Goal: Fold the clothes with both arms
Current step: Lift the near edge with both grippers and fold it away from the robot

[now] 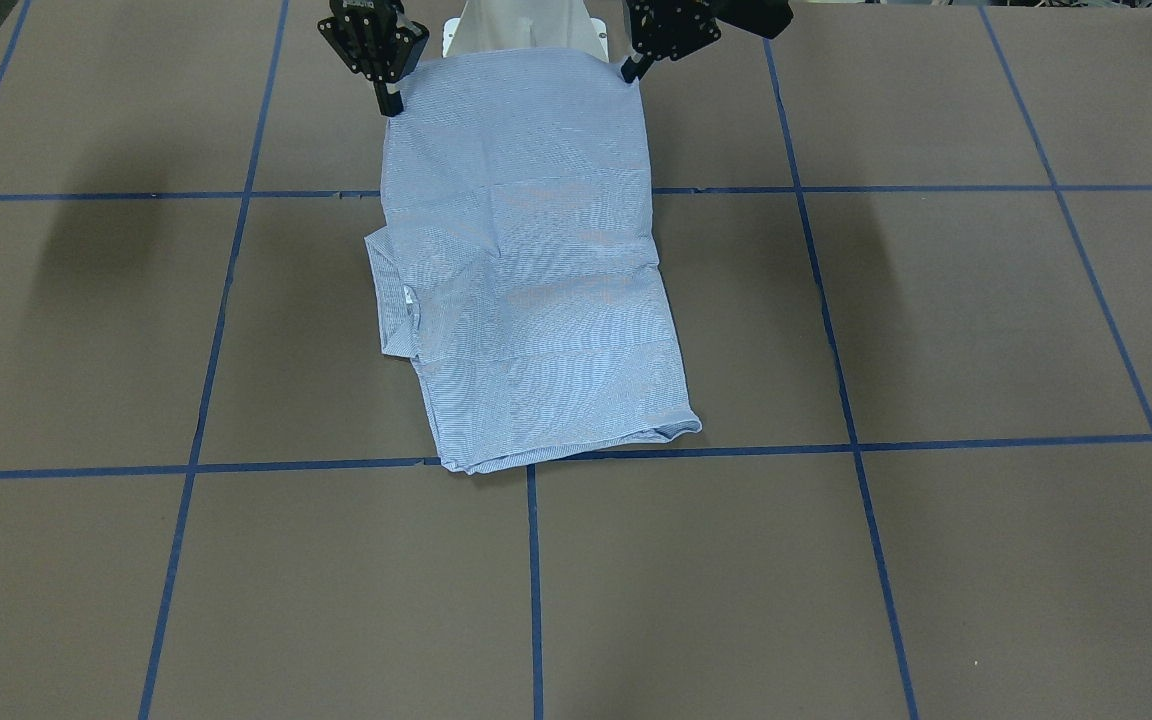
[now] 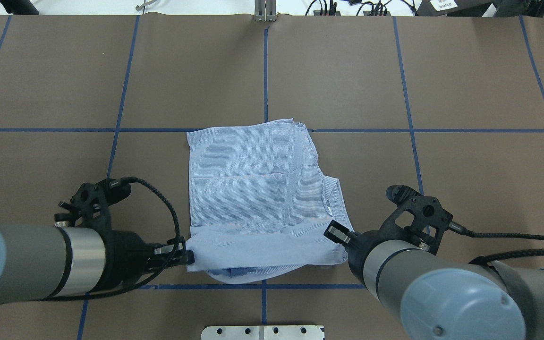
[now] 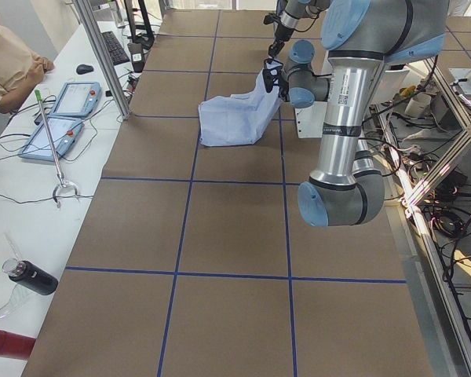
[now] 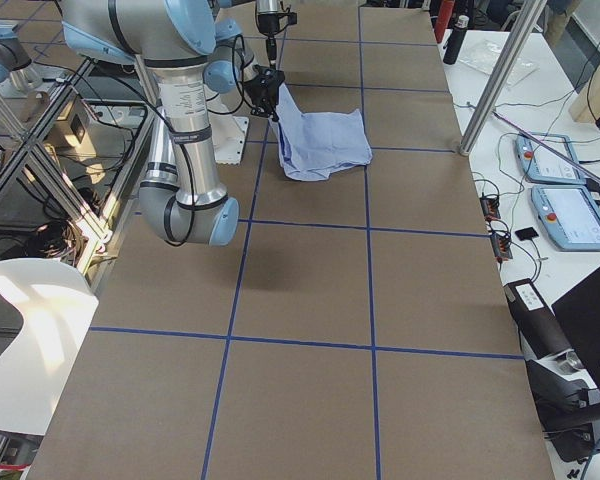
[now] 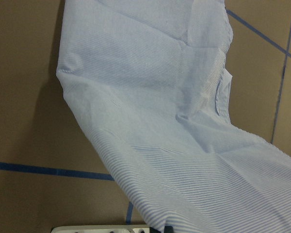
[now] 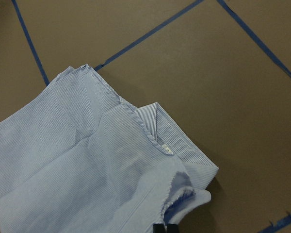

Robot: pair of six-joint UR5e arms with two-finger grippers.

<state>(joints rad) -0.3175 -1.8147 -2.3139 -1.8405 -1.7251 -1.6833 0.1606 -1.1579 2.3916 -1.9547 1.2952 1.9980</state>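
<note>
Both jaws clamped on shirt corners: left arm, right arm; edge lifted.

- Soft, even light falls from above; in the front-facing view two broad, blurred shadows lie on the bench.
- The shirt shows wavy moiré bands over its fine stripes.
- Both wrist views are dimmer and softer.
- Hard bright patches glare beside the bench in the side views.
</note>
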